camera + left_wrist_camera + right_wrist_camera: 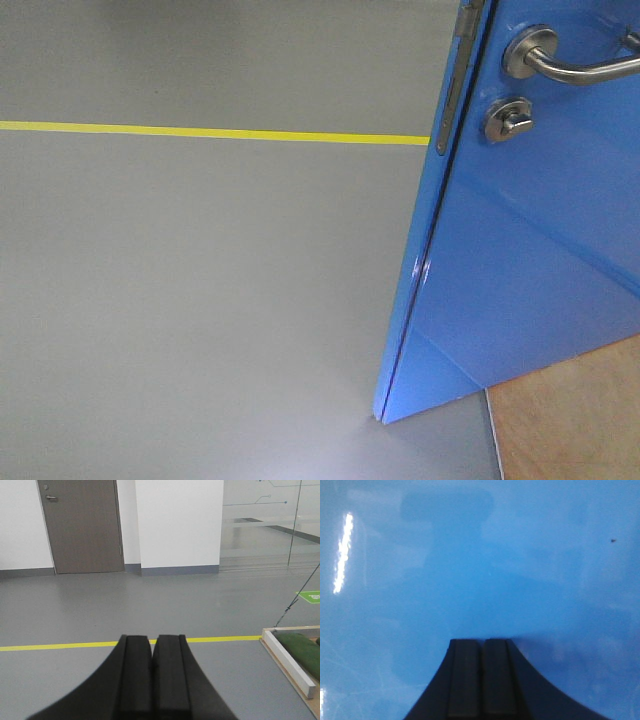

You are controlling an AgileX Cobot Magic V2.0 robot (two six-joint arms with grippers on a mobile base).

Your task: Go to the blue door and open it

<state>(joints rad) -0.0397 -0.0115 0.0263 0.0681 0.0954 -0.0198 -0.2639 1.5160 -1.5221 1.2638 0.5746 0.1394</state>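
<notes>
Facing the blue door [540, 260] at the right of the front view, free edge turned toward the camera, bottom corner over the grey floor [180, 300] just beside a patch of wood-coloured flooring [575, 420]. High on its face, a steel lever handle [580, 62] with a round thumb-turn lock [508, 120] just below. Beyond the edge, a yellow line [200, 132] across the floor. Right end effector [482, 641] pressed fully together, gripping nothing, aimed at the glossy blue panel filling its wrist view; touching or not, cannot tell. Left end effector [151, 639] likewise closed tight and empty, pointing over floor and yellow line toward a far grey-brown door [82, 525] in a white wall [180, 520], a wooden frame [290, 665] low at the right.
</notes>
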